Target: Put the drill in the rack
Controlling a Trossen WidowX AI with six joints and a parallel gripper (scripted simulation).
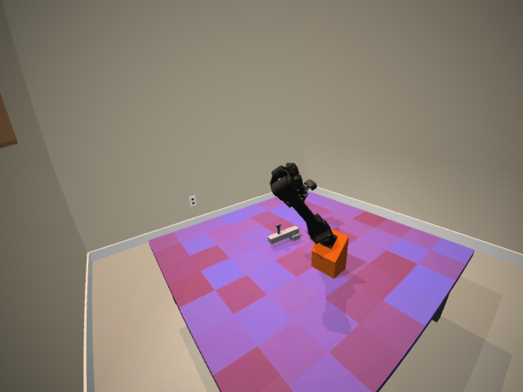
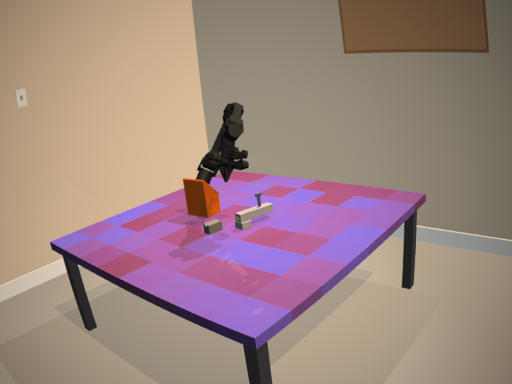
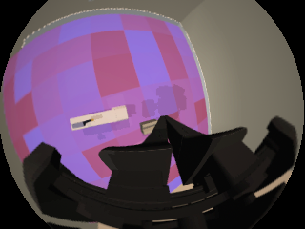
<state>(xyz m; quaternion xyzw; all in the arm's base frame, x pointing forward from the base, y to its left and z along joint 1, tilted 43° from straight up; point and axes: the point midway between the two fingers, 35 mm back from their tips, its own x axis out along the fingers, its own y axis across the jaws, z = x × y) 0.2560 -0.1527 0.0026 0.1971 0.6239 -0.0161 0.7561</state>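
A long whitish block (image 1: pixel 283 234) (image 2: pixel 259 210) (image 3: pixel 106 117) stands on the patterned table. A dark T-shaped piece (image 1: pixel 278 228) (image 2: pixel 258 200) stands upright from its top near one end; whether it is the drill or the key I cannot tell. A small grey-beige block (image 2: pixel 213 226) (image 3: pixel 148 127), grooved on top in the wrist view, lies near the long block's other end and may be the rack. My gripper (image 2: pixel 226 179) (image 3: pixel 163 118) is shut and empty, pointing down well above the table and apart from both blocks. In the top view the arm mostly hides it.
The arm stands on an orange wedge-shaped base (image 1: pixel 328 263) (image 2: pixel 198 199) beside the two blocks. The tabletop (image 1: pixel 249 329) (image 2: pixel 273 258) has a pink, red and violet checkered pattern. Walls stand beyond its far edges.
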